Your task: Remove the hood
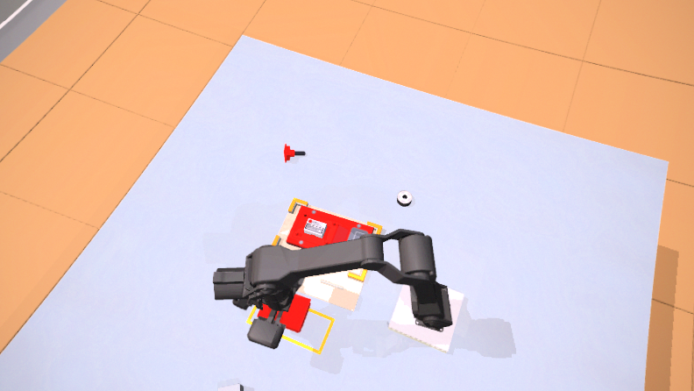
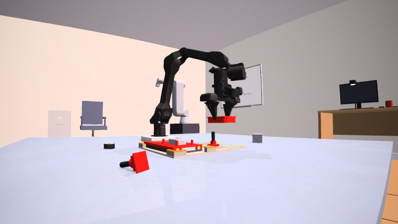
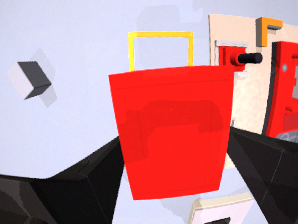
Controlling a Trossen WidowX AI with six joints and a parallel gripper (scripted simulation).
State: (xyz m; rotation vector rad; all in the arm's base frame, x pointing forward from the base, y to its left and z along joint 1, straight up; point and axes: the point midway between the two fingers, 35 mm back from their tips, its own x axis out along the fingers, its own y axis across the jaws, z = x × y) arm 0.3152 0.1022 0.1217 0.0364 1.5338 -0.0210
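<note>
The red hood (image 1: pixel 297 316) (image 2: pixel 229 119) (image 3: pixel 170 115) hangs level in the air. My gripper (image 1: pixel 276 316) (image 2: pixel 221 117) (image 3: pixel 173 136) is shut on it, a finger on each of two opposite sides. The marked area, a yellow outline (image 1: pixel 326 336) (image 3: pixel 160 34), lies on the table below; part of it is hidden behind the hood and gripper. In the wrist view it shows just beyond the hood's far edge. The red toy car (image 1: pixel 297 228) (image 2: pixel 156 145) (image 3: pixel 279 100) sits without its hood between yellow corner brackets, a grey engine block showing; my arm covers part of it in the top view.
The car's pale board (image 1: pixel 315 292) (image 3: pixel 246 107) also bears a red piece (image 2: pixel 213 143) (image 3: pixel 230 60) with an upright black stem, near the marked area. A similar red piece (image 1: pixel 288 153) (image 2: pixel 141 161) lies tipped over. A small wheel (image 1: pixel 404 196) (image 2: pixel 109 145) and a grey block (image 2: pixel 257 138) (image 3: pixel 37 77) stand apart.
</note>
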